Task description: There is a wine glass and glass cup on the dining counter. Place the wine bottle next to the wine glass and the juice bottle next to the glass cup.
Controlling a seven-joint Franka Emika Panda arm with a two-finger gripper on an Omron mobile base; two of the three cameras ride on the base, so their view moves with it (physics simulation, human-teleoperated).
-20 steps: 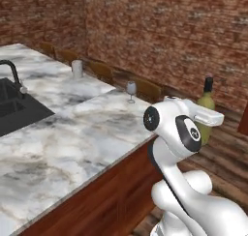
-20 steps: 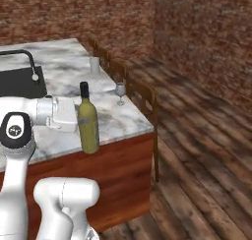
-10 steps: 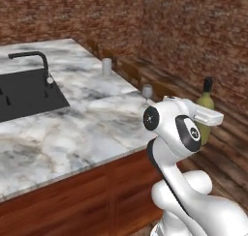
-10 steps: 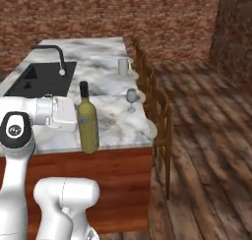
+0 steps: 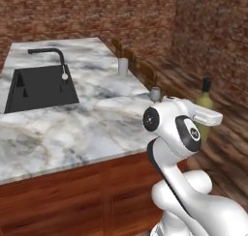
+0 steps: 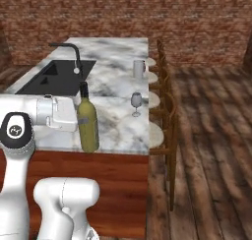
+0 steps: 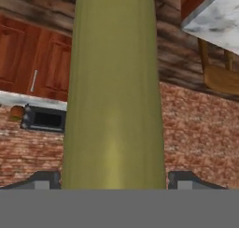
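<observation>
On the left of the right base view, the gripper [image 6: 74, 120] is seen clamped sideways around the upper body of the wine bottle [image 6: 87, 123], which is carried upright in the air at the near edge of the dining counter [image 6: 118, 121]; in the hand view the olive body of the wine bottle [image 7: 114, 96] is framed between the two fingertips [image 7: 44, 180], jaws spread wide and pressed on the glass. A full glass bottle is judged heavy, rigid and slick, top-heavy through its dark neck, so a hold on the broad body, as taken here, is thought sounder than one at the neck, and tilting is to be avoided. Further right, the wine glass [image 6: 136, 102] is stood near the counter's right edge, apart from the bottle; thin-stemmed and fragile, it could be toppled by a careless set-down. Beyond it, the glass cup [image 6: 139, 68] is placed farther along the same edge. The marble top is smooth and level, with room beside the stemmed glass, judged good for standing the bottle. At the far left of the counter, the black sink [image 6: 56, 76] and arched faucet [image 6: 69, 54] are set. Wooden stools [image 6: 165, 116] are lined along the right side, plank flooring is spread beyond, and brick walls [image 6: 197, 17] enclose the room.
</observation>
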